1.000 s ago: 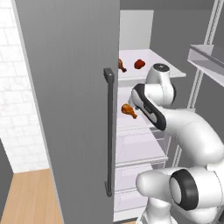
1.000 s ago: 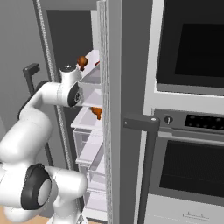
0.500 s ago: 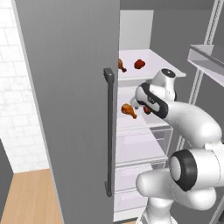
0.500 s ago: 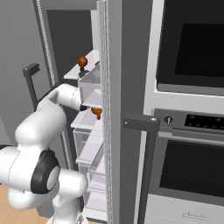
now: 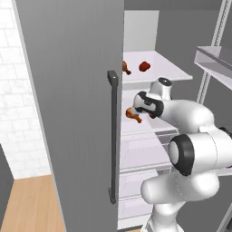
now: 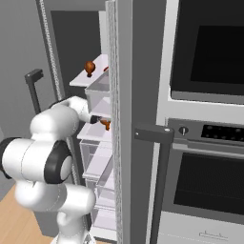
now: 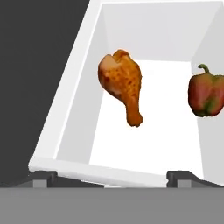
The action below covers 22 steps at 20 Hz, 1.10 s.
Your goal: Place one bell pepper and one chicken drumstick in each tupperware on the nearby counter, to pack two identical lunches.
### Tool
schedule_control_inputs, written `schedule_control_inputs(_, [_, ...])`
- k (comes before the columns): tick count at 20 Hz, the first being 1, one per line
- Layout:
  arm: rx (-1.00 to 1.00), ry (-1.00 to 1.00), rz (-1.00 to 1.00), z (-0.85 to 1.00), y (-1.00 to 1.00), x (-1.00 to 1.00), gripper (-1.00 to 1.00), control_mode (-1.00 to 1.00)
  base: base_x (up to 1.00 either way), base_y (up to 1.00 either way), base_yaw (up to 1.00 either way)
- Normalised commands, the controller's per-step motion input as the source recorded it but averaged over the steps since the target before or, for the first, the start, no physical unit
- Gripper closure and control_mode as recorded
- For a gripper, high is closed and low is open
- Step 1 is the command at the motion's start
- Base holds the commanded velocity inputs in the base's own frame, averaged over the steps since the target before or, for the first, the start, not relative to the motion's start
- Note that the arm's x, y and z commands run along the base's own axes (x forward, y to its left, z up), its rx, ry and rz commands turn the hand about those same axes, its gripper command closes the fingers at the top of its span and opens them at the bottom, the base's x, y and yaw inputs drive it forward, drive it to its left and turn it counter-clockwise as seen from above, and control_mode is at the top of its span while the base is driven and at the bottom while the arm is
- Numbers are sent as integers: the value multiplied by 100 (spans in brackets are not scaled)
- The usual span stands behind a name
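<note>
The white arm folds up from the base and reaches forward into the open fridge, its wrist level with the middle shelf (image 5: 154, 127) and the hand turned in towards the shelf's back. The claw (image 7: 111, 177) has its two dark tips spread wide, one at each lower corner of the hand view, and nothing sits between them.

Straight ahead of the claw lies a chicken drumstick (image 7: 121, 84) on the white shelf, fat end away, thin bone end pointing back towards the tips (well clear of both). A red bell pepper (image 7: 205, 94) with greenish patches stands to its right in the hand view, apart from it, close by the wall.

From the left base view, this drumstick (image 5: 132, 114) shows just beside the dark wrist. On the upper shelf (image 5: 172, 72) rest a second drumstick (image 5: 126, 68) and a second red pepper (image 5: 144, 66), near each other but not touching.
</note>
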Motion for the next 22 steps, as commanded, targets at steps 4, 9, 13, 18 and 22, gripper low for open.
schedule_control_inputs(4, [0, -1, 0, -28, 0, 45, -100, -100, 0, 0, 0])
schedule_control_inputs(9, [-1, 0, 0, -22, 0, 43, -100, -100, 0, 0, 0])
schedule_control_inputs(13, [-2, 0, 0, -30, 0, 41, -100, -100, 0, 0, 0])
schedule_control_inputs(18, [-7, 0, 0, -36, 3, 31, -100, -100, 0, 0, 0])
schedule_control_inputs(22, [-11, 0, 2, -26, 2, 19, -100, -100, 0, 0, 0])
